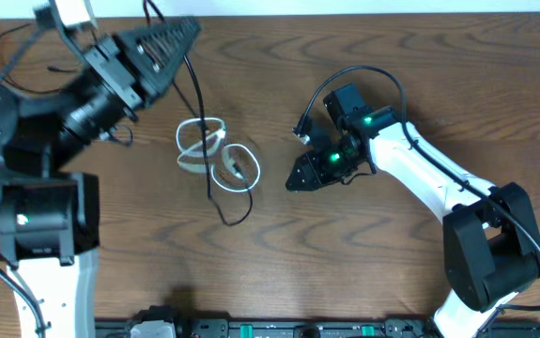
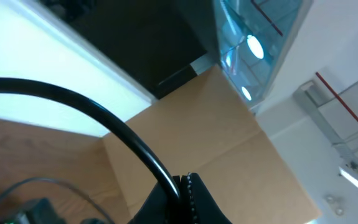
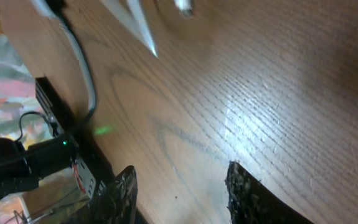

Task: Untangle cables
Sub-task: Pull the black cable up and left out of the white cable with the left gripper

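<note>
The left gripper point(image 1: 183, 38), raised above the brown wood-grain table point(image 1: 439, 75), is clamped on a thin black cable point(image 1: 201, 117). The cable hangs from its tip and trails down across the looped white cable point(image 1: 215, 150) lying below it. The right gripper point(image 1: 294, 181) sits low over bare wood with its fingers point(image 3: 121, 193) apart and nothing between them. The white loops lie just ahead of its tips, not touching.
</note>
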